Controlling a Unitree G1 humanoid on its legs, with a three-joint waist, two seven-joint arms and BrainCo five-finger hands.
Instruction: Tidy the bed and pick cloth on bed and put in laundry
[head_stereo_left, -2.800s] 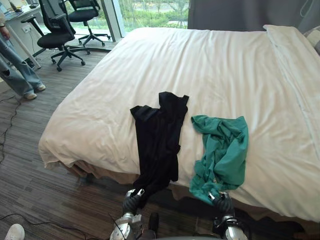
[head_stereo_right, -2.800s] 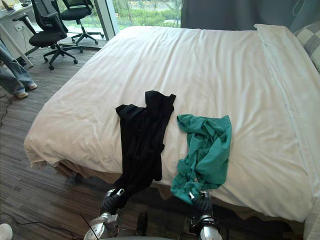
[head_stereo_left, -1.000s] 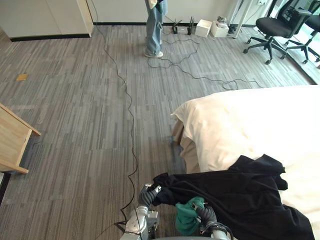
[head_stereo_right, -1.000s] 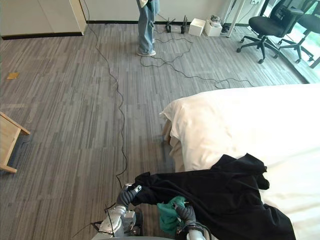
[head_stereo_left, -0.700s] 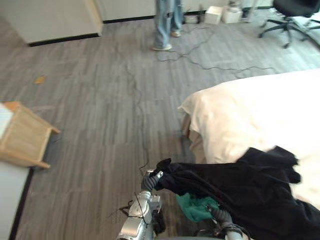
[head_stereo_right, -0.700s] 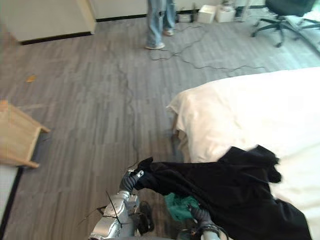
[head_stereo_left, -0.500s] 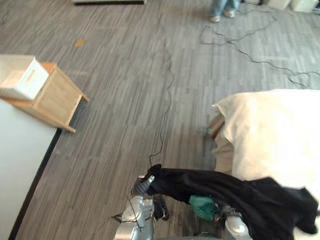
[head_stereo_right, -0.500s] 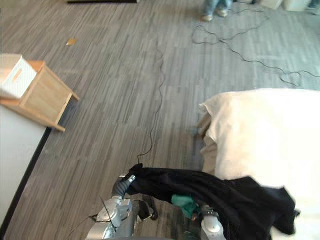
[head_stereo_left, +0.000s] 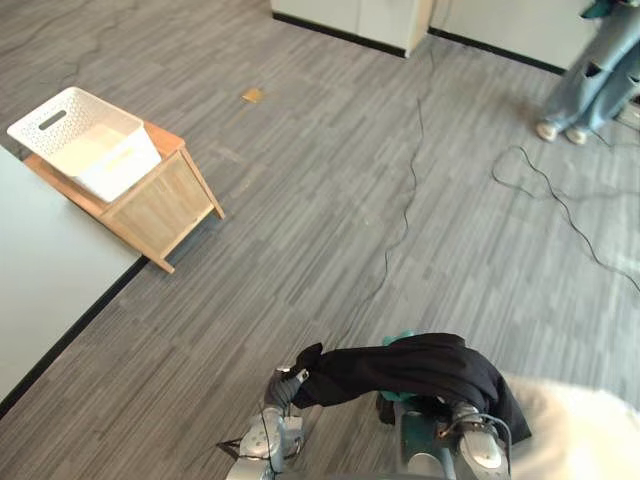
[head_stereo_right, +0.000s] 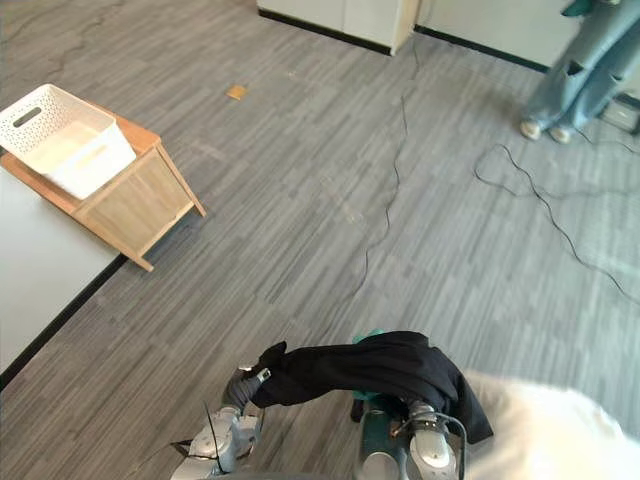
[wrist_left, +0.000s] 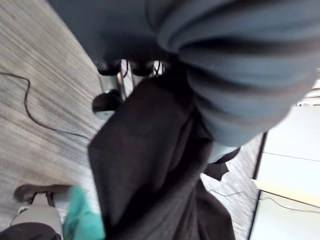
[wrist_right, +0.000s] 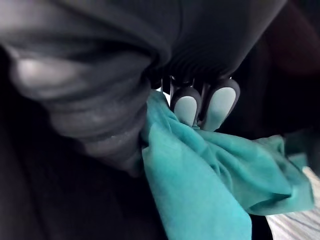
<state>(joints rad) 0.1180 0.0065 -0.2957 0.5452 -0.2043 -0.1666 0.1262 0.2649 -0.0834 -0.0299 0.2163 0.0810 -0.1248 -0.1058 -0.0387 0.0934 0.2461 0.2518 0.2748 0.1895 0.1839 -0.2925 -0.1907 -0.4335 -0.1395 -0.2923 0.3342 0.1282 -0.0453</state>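
The black garment (head_stereo_left: 410, 365) hung limp above the floor (head_stereo_left: 300, 250), one end bunched in the left robot hand's (head_stereo_left: 283, 387) curled fingers. The rest draped over the right robot hand (wrist_right: 186, 107), which clenched a crumpled teal cloth (wrist_right: 200, 170) beneath it.

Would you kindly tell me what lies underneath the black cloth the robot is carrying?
A teal cloth, pinched in the right robot hand, peeks out beneath the black cloth. Most of it is covered.
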